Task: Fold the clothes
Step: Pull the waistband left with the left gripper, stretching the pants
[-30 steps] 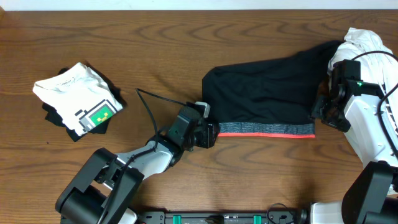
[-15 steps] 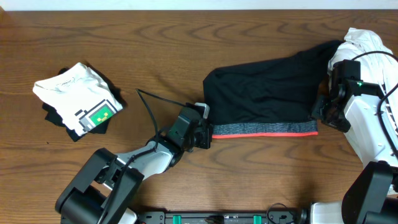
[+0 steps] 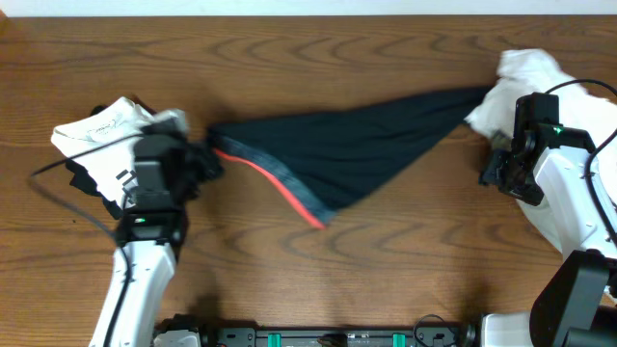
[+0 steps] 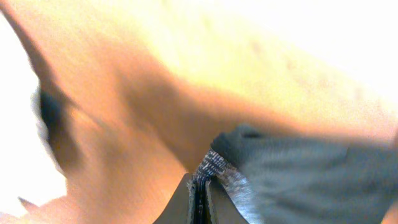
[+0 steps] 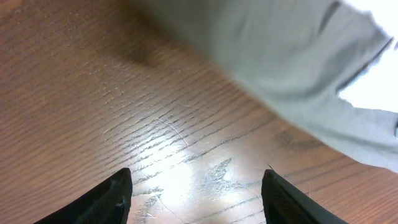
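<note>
The left gripper (image 3: pixel 200 160) clamps the red-and-grey waistband (image 3: pixel 275 183) of the long black trousers (image 3: pixel 366 145), stretched unfolded to its right. The right gripper (image 5: pixel 198 199) gapes empty, so folding looks barely begun.

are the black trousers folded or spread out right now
Not folded: the black trousers are stretched into a long wedge across the table, waistband corner pinched in the left gripper.

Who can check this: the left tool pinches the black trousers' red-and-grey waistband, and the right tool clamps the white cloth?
No. The right tool is open above the brown wooden table, holding nothing; the right wrist view shows it. The left tool does pinch the red-and-grey waistband.
</note>
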{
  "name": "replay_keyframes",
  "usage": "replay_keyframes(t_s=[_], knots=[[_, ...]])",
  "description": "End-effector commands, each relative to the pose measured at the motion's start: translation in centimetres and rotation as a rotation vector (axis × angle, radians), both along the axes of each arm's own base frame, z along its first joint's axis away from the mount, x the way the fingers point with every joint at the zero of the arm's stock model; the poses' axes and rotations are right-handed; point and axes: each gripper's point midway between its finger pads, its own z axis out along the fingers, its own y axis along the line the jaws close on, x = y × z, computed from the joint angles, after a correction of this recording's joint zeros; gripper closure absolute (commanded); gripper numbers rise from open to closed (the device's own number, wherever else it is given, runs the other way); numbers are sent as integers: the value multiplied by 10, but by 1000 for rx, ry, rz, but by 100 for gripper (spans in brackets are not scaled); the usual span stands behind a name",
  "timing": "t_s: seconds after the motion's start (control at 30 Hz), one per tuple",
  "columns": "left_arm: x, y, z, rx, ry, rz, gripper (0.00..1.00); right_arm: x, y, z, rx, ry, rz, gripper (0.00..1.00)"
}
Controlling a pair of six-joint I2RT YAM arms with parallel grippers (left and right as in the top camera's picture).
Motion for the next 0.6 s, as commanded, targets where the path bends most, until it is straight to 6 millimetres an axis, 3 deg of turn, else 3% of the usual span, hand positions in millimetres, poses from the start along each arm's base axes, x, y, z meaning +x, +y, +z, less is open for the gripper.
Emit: replay_keyframes(t_s=[0.0,0.1,0.27,0.3,0.4,0.43,0.47,0.57], knots=[[10,18,39,-6,-93,9,94,-1,-2,4,-4,-10,5,35],[9,10,40,-34,-90,-35,93,-1,-2,4,-4,-11,5,35],[-1,-1,15,-49,20,-60,86,5,1,4,13,-37,10,36],[-3,-3,9,-51,44,-66,86,10,6,4,40,-56,32,39],[-8,-10,-6,-53,105,-86,86,35,45,8,225,-162,263,64],[-8,-13,-10,-51,118,-95,77,41,57,11,274,-196,321,75],[-8,-14,-14,-50,129,-99,65,46,64,13,299,-221,356,79],[-6,-14,-24,-49,158,-96,33,55,66,14,292,-251,372,78]])
